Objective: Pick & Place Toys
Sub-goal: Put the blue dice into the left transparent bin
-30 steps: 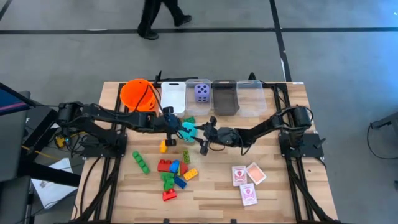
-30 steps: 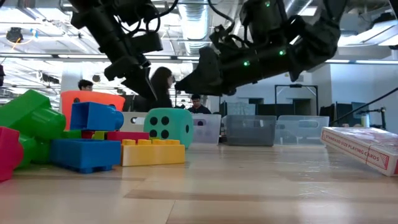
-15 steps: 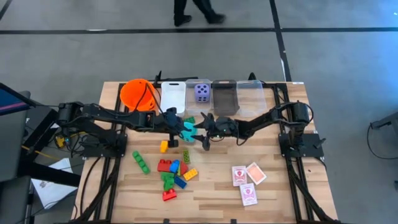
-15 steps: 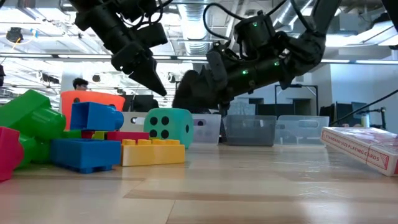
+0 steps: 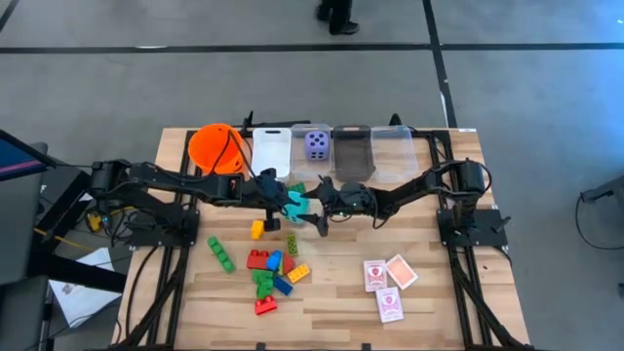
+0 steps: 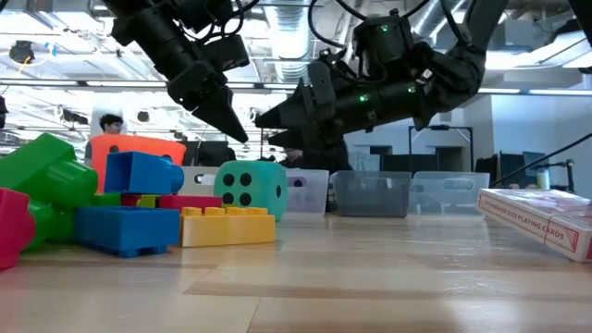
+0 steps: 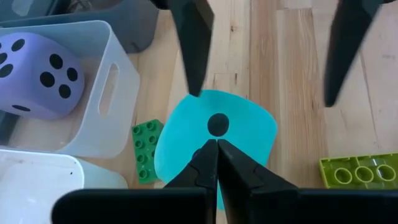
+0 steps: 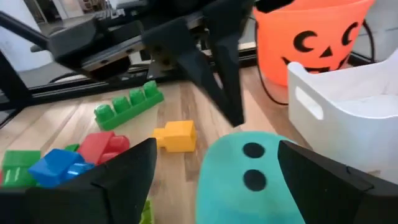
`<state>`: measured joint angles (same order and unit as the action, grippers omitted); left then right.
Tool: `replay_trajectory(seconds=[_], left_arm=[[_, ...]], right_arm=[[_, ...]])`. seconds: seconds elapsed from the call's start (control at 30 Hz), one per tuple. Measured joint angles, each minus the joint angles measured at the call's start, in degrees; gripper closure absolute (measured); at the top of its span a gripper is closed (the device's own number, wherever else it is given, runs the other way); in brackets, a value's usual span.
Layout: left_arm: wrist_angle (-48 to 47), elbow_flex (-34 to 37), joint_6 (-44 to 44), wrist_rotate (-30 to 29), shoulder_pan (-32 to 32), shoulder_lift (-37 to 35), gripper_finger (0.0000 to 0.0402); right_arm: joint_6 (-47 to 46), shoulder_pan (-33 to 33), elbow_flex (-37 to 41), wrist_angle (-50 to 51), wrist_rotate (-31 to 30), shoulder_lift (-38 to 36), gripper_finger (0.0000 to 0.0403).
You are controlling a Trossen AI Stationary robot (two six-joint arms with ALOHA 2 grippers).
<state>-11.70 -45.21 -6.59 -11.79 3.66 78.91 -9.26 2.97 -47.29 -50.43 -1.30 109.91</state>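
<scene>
Teal die (image 5: 293, 203) sits on the desk (image 5: 439, 292) in front of the bins, between both arms. The right gripper (image 5: 314, 206) has opened wider over the last second, its jaws spread wide above the die, while the left gripper (image 5: 276, 199) hovers clenched just above; a grasp looks imminent.

Right gripper (image 5: 310, 202) hovers above teal die (image 5: 293, 204); left gripper (image 5: 277, 202) blocks beyond it (fingers pinched together), bins (image 5: 314, 149) alongside, bare counter (image 5: 429, 244) behind.

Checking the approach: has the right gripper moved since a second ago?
Barely. The right gripper has opened wider, now open above the teal die.
</scene>
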Motion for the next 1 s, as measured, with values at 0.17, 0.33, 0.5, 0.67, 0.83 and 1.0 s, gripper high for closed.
replay_trajectory(seconds=[0.17,0.33,0.5,0.67,0.83,1.0], left_arm=[[0.0,0.0,0.0,0.0,0.0,0.0,0.0401],[0.0,0.0,0.0,0.0,0.0,0.0,0.0399],[0.0,0.0,0.0,0.0,0.0,0.0,0.04],[0.0,0.0,0.0,1.2,0.0,0.0,0.0399],[2.9,2.3,-0.8,6.3,0.0,0.0,0.0401],[8.1,7.6,-0.8,5.9,0.8,0.0,0.0401]], right_arm=[[0.0,-1.2,0.0,1.7,0.2,0.0,0.0076],[0.2,-2.2,0.0,1.6,-0.2,0.0,0.0072],[2.3,-2.3,0.0,3.4,-0.3,0.0,0.0025],[3.7,-2.7,0.0,6.3,-4.8,0.0,0.0016],[3.7,-2.6,0.0,6.9,-10.8,0.0,0.0006],[3.7,-2.6,0.0,7.4,-12.5,0.0,0.0006]])
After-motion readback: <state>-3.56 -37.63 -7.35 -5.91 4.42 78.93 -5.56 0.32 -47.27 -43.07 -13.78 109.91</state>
